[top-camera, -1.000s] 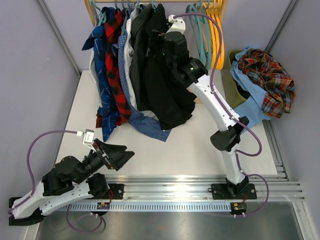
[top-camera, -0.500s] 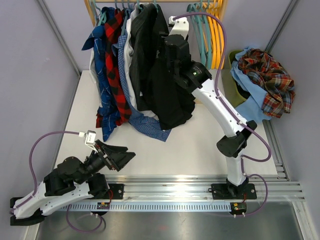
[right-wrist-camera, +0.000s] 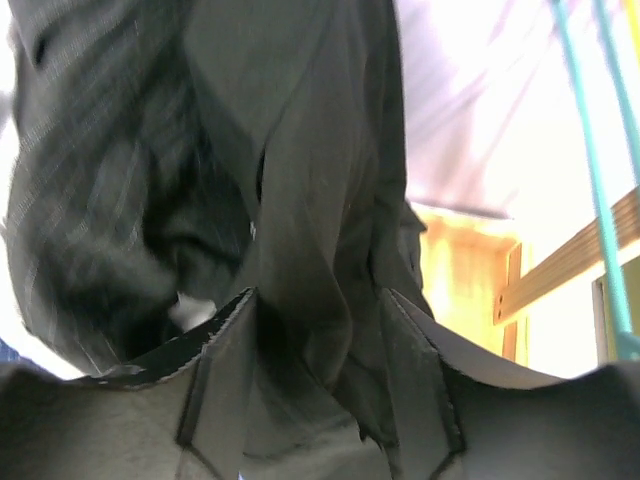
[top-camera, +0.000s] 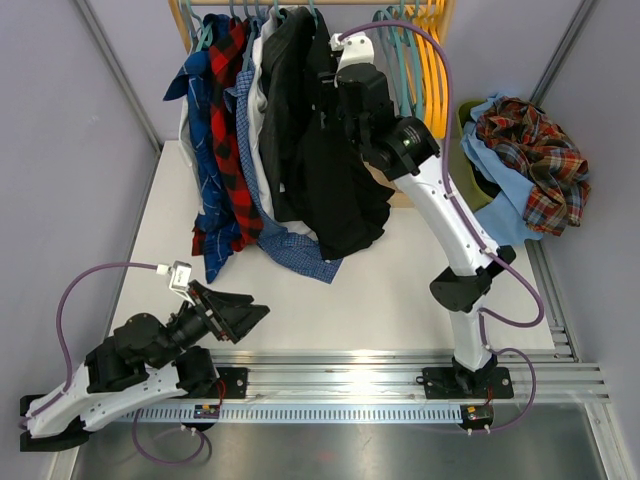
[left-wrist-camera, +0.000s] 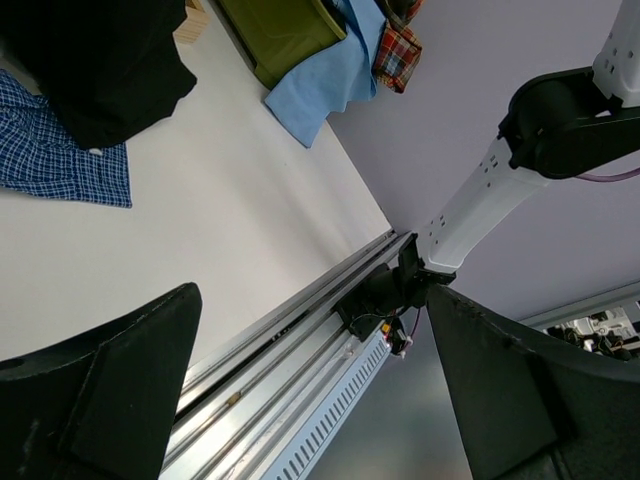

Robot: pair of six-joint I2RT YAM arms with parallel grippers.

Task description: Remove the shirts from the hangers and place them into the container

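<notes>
Several shirts hang on the rack at the back: blue plaid (top-camera: 205, 140), red-black plaid (top-camera: 232, 120), white (top-camera: 262, 100), blue check (top-camera: 290, 245), dark grey (top-camera: 290, 90) and a black shirt (top-camera: 330, 190). My right gripper (top-camera: 325, 103) reaches high into the black shirt (right-wrist-camera: 300, 150). A fold of its cloth fills the gap of the right gripper (right-wrist-camera: 320, 340), and both fingers (right-wrist-camera: 225, 370) stand part open around it. My left gripper (top-camera: 245, 315) rests low at the near left, open and empty (left-wrist-camera: 310, 300). The olive-green container (top-camera: 470, 170) at the right holds a brown-red plaid shirt (top-camera: 530, 160).
Empty teal hangers (top-camera: 400, 60) and orange-yellow hangers (top-camera: 432, 70) hang right of my right wrist. A light-blue cloth (top-camera: 505, 215) spills over the container's front. A wooden rack bar (right-wrist-camera: 570, 260) runs behind the cloth. Metal rails (top-camera: 400, 365) cross the near edge.
My right arm has moved up and right along the black shirt toward its top, and its jaws have closed in on a fold. The left arm has stayed still.
</notes>
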